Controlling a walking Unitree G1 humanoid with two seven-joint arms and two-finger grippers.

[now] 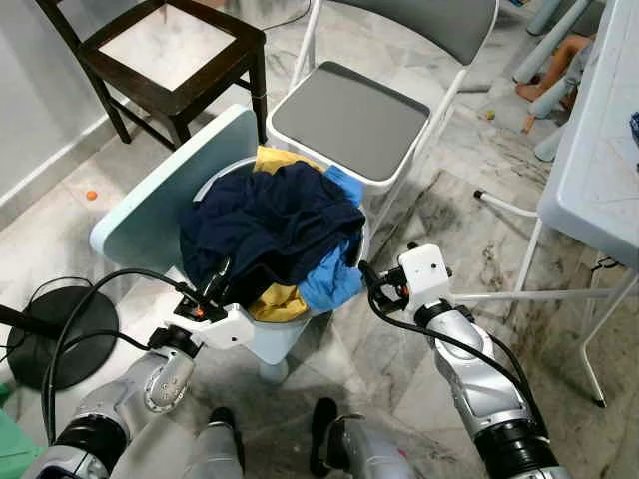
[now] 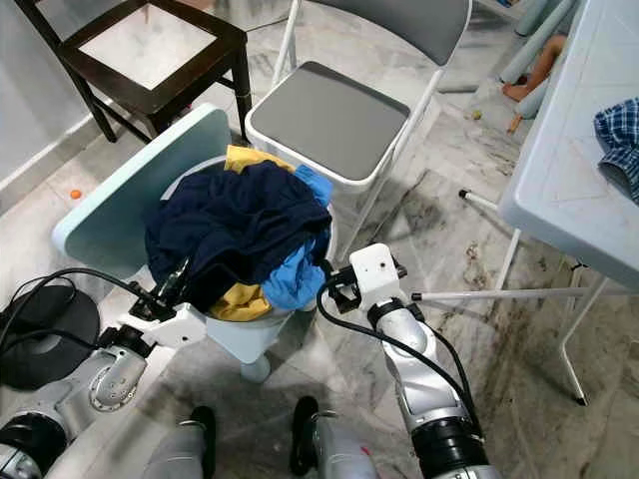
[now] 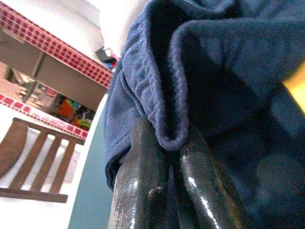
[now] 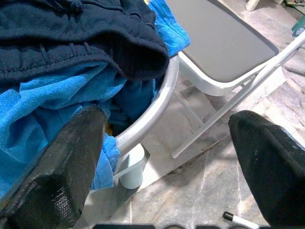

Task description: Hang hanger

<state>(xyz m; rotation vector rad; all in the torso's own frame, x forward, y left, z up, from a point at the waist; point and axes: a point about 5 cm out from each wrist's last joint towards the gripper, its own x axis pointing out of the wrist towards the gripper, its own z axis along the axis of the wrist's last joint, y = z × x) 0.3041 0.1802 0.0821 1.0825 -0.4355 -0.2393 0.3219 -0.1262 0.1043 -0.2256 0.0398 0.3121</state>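
A round white laundry bin (image 1: 215,182) on a pale teal chair stands right before me. It is heaped with a navy garment (image 1: 270,225), a light blue cloth (image 1: 329,279) and a yellow one (image 1: 275,299). At the near left side of the heap my left gripper (image 1: 222,271) is shut on the navy garment's hem (image 3: 174,138); both black fingers (image 3: 143,176) pinch the fold. My right gripper (image 1: 366,274) hangs open just off the bin's right rim (image 4: 162,100), beside the blue cloth (image 4: 43,105), holding nothing.
A white folding chair with a grey seat (image 1: 349,120) stands close behind the bin, a dark wooden chair (image 1: 170,50) at back left. A white table (image 1: 599,170) borders the right. A black round base with cables (image 1: 60,334) lies at left. A black-capped foot of the table rests on the marble floor.
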